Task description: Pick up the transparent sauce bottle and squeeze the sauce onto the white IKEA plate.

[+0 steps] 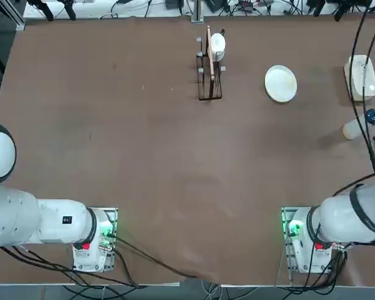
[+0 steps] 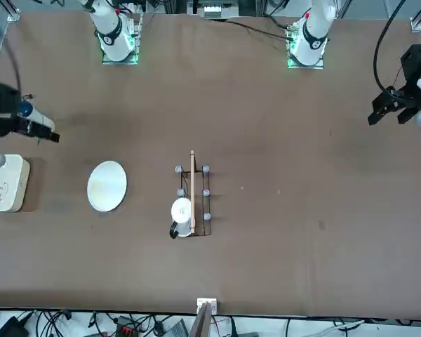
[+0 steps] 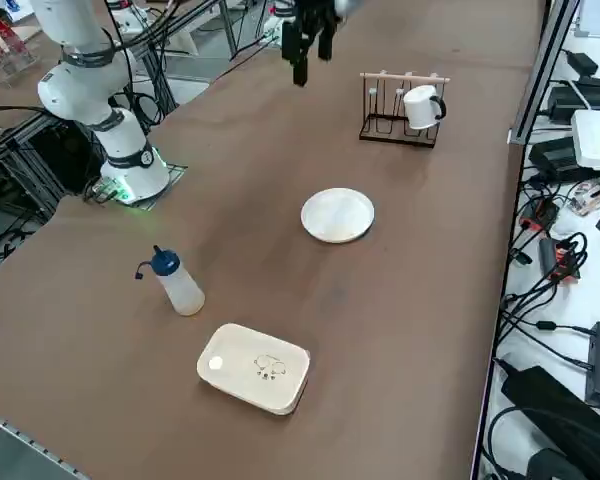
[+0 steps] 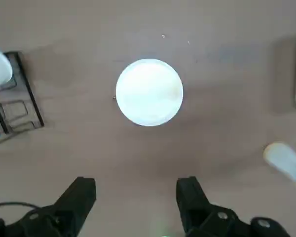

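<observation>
Right gripper (image 4: 135, 197) is seen raised above the table with fingers spread and nothing held, looking down on the plate (image 4: 149, 92). Bottle (image 3: 177, 282) is stood upright on the table, cap on, well apart from the plate and near a white box (image 3: 254, 367). No sauce is seen on the plate, so pickup and squeezing are judged outstanding.

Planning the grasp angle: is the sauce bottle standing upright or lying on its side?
Upright. The sauce bottle stands on its base, blue cap on top, beside the white box. The right gripper hangs open above the table, away from it.
</observation>
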Motion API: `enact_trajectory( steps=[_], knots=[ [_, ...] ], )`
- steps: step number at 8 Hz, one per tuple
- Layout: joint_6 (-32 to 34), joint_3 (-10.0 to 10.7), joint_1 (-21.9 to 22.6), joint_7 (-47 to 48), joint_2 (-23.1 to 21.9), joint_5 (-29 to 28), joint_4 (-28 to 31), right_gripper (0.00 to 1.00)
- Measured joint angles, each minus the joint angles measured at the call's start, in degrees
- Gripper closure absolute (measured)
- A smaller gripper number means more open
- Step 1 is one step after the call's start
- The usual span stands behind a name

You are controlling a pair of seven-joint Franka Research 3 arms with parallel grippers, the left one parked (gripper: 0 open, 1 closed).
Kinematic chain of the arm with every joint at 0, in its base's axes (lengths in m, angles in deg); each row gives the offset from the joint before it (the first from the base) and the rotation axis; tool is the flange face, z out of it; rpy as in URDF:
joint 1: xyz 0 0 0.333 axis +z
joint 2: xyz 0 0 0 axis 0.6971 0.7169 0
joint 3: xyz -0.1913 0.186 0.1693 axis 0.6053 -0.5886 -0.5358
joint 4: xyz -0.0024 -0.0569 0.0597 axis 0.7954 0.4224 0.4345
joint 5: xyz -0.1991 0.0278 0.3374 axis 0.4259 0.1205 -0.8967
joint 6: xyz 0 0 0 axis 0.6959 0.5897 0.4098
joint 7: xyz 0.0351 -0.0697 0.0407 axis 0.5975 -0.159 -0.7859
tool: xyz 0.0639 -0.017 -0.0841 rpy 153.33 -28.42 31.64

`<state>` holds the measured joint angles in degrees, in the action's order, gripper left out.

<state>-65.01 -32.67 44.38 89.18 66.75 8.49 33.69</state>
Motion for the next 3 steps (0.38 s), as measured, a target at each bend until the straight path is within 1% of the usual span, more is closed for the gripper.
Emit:
enact_trajectory(
  steps=[1,2,3],
  knots=[
    [-0.7,0.0,2.3,-2.6,-3.9,2.0,3.2,0.0],
    [-1.0,0.0,3.3,-4.4,-6.8,2.6,5.6,0.0],
    [-1.4,0.3,3.5,-5.4,-8.5,2.7,7.4,0.0]
  ],
)
